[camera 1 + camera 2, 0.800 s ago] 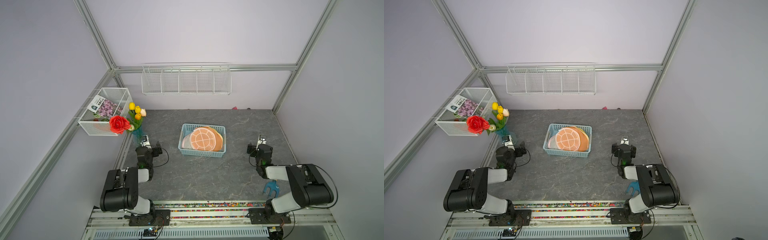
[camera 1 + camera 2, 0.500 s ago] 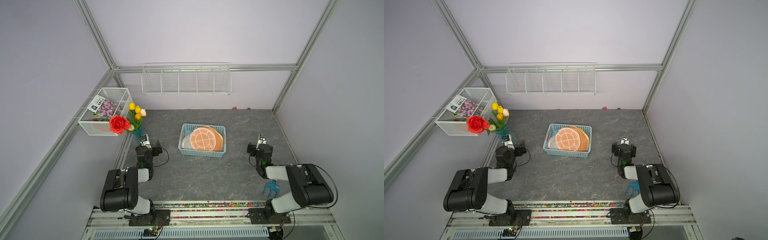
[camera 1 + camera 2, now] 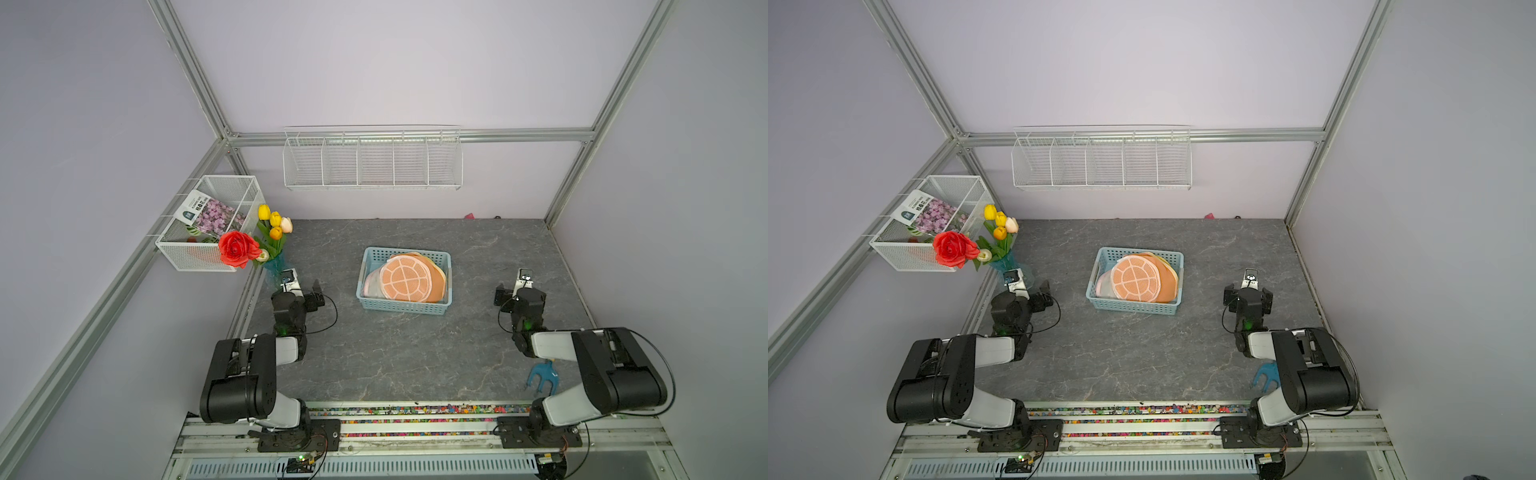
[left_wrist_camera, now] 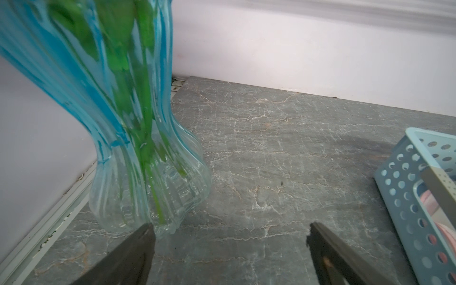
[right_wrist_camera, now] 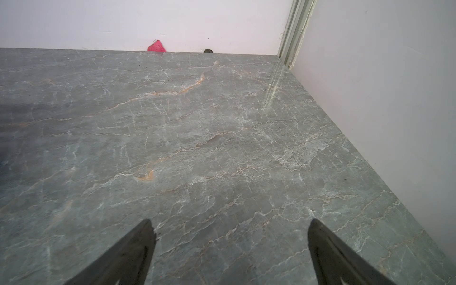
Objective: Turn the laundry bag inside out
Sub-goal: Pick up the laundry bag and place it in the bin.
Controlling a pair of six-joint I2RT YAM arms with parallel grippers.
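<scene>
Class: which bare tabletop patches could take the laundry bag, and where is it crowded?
Widest free patch: between the basket and the near rail. Another lies between basket and back wall. Bare stone also fronts the right hand. Crowded: the left hand by the vase; the blue claw tool beside the right arm.

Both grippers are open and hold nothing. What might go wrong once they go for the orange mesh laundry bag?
1. The open left gripper sits close beside the ribbed blue glass vase; a careless swing may tip it.
2. The round orange mesh laundry bag lies atop other folded pieces in the light-blue perforated basket; a grab may pull those up too, or drag the basket along.
</scene>
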